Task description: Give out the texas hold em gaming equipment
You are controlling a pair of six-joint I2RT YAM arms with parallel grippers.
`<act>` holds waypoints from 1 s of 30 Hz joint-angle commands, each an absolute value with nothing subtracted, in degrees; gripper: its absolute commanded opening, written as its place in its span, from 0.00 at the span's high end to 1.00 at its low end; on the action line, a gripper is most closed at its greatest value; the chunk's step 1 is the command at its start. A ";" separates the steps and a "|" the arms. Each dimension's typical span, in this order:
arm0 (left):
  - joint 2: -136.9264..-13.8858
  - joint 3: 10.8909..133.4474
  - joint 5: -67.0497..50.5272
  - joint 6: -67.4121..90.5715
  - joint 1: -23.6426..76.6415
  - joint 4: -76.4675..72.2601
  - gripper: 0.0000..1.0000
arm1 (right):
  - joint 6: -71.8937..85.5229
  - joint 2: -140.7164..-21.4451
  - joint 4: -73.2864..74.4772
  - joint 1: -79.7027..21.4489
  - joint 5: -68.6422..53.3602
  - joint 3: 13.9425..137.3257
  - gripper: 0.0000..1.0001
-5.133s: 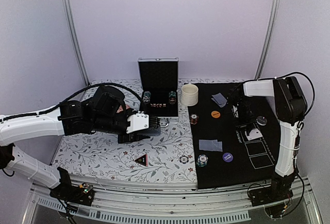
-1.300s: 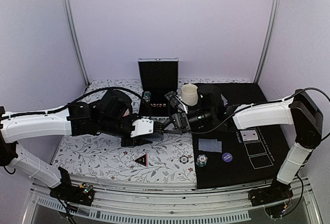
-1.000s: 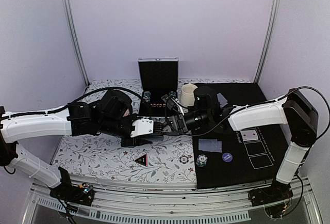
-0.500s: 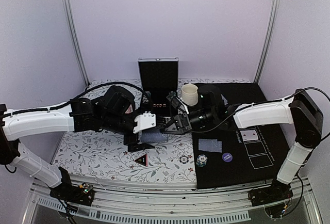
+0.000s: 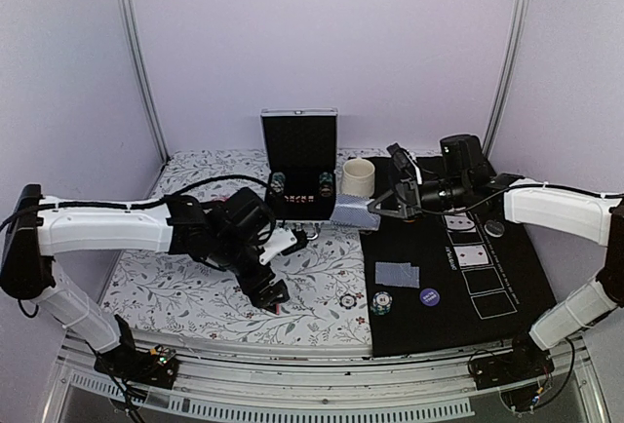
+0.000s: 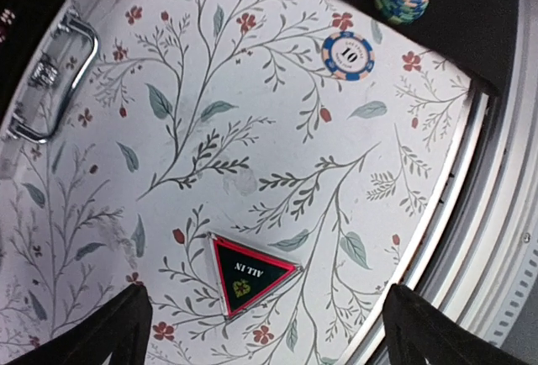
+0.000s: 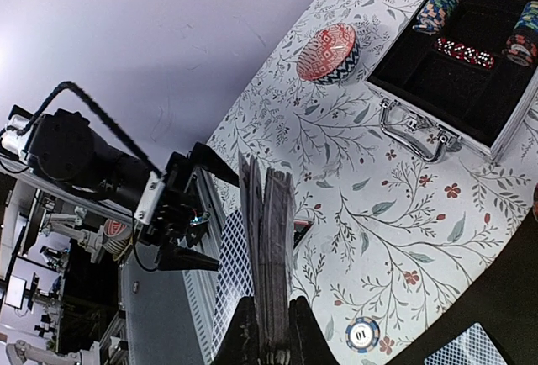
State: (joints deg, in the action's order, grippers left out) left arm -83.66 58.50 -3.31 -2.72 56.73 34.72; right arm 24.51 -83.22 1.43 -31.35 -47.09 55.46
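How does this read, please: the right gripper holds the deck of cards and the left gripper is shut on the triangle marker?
Not quite. The right gripper does hold the deck of cards, but the left gripper is open, not shut on the triangle marker. The left wrist view shows its fingers spread wide, the marker lying free between them.

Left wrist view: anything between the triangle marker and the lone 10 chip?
Nothing: only bare floral cloth lies between the triangle marker and the 10 chip, as the left wrist view shows.
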 commanded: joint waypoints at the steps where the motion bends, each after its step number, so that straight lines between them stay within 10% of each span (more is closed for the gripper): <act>1: -88.24 56.02 -2.78 5.87 56.70 32.69 0.02 | 18.56 -79.06 6.83 -30.76 -46.83 54.10 0.98; 14: -100.96 58.34 -1.23 8.05 55.79 34.98 0.02 | 15.85 -74.97 7.81 -30.24 -47.92 49.96 0.98; 24: -102.69 58.37 -1.98 9.13 56.05 36.39 0.26 | 15.73 -73.31 7.58 -30.26 -47.89 48.45 0.98; 30: -102.39 57.33 -2.82 8.22 57.21 38.05 0.20 | 15.47 -73.30 7.81 -30.23 -47.90 48.25 0.98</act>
State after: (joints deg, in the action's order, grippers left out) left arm -100.97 58.24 -0.82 8.34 56.64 34.81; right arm 16.45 -74.70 8.19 -30.57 -47.09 49.06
